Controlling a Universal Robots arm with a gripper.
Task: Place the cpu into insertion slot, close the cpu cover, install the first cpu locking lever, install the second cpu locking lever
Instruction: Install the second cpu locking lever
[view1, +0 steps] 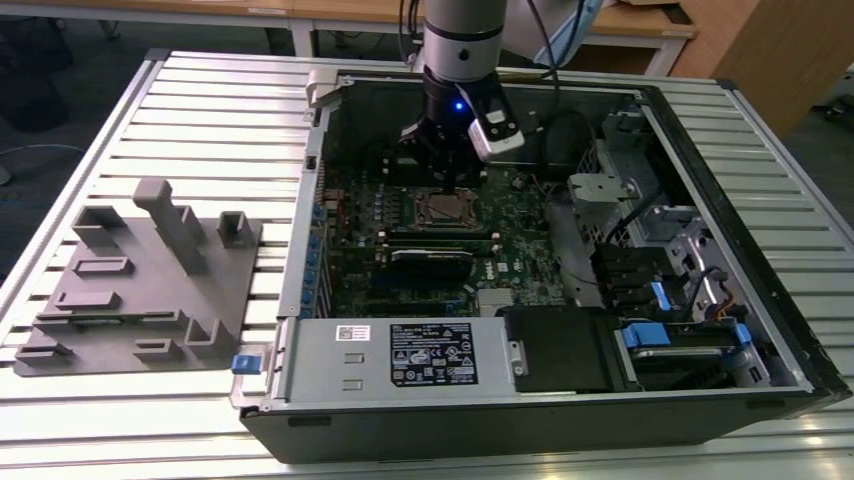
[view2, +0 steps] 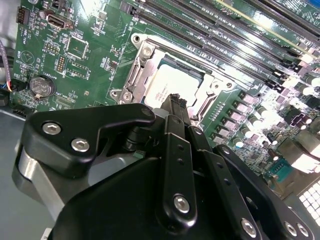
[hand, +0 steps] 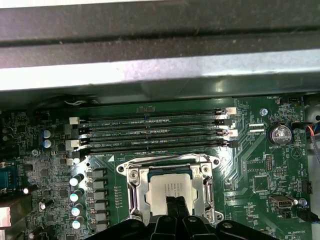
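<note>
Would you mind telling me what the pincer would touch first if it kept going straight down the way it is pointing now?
Most likely the chip, which lies in its socket directly beneath the pincer tips in both wrist views. How much gap remains is hard to judge.

cpu (hand: 167, 189) pale grey | cpu cover (hand: 134, 192) silvery | circuit board (hand: 260, 165) green

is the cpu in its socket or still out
In. Both wrist views show the cpu lying flat inside the insertion slot, with the gripper right above it.
</note>
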